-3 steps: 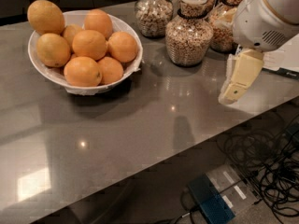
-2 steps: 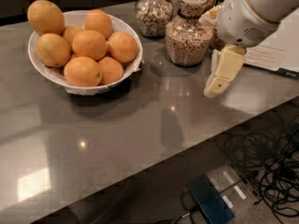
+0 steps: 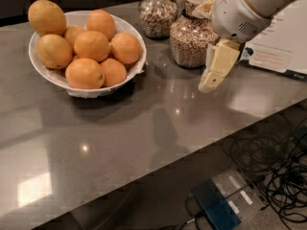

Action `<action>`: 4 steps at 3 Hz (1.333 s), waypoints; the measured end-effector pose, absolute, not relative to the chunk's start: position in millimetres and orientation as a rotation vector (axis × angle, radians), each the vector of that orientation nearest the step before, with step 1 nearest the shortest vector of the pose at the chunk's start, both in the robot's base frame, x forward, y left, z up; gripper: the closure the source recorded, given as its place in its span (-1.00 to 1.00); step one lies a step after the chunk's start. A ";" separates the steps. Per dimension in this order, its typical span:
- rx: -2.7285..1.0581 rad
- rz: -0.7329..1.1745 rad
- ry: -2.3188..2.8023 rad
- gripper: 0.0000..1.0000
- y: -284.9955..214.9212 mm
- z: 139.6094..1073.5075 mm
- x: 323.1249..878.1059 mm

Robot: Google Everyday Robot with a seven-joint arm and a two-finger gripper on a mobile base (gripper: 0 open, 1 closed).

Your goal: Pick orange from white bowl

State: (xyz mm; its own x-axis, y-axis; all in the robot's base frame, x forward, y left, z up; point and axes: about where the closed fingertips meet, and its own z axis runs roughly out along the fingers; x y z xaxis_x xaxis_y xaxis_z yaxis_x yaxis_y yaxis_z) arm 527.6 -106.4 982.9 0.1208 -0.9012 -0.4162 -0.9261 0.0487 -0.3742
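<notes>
1. At the left of the view, towards ten o'clock, a wide, shallow white bowl with a crinkled white liner (image 3: 122, 23) sits on the grey, glossy counter (image 3: 120, 143). Two paler yellow-orange, slightly oval fruits (image 3: 54, 51) take up its left side.
2. Round, smooth, deep-orange fruits fill the rest of the bowl. The rightmost of them, the orange (image 3: 125, 48), rests against the bowl's right rim. Its top and right flank are bare, and it touches neighbours on its left and lower sides.
3. Right of the bowl, towards twelve o'clock, stand two clear glass jars of cereal (image 3: 192, 42), clear of the straight path between bowl and gripper.
4. The cream-coloured two-finger gripper (image 3: 209, 84) hangs over the counter at about two o'clock of the view. It points down with a marked tilt, just in front of the nearer jar. It holds nothing, and it is set wide.
5. From the gripper the orange lies at about nine to ten o'clock, well apart, with only bare counter between them. Being round, the orange has no long axis to line up with. The coming move probably depends on travelling left, clearing the bowl's right rim, and coming down onto the orange's exposed top.
</notes>
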 end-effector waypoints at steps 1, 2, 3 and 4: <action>-1.827 0.057 1.747 -1.00 -99.1 978.6 536.7; -1.818 0.067 1.677 -1.00 -76.4 977.9 560.5; -1.812 0.088 1.626 -1.00 -53.3 976.1 585.5; -1.798 0.088 1.611 -1.00 -41.3 968.8 609.4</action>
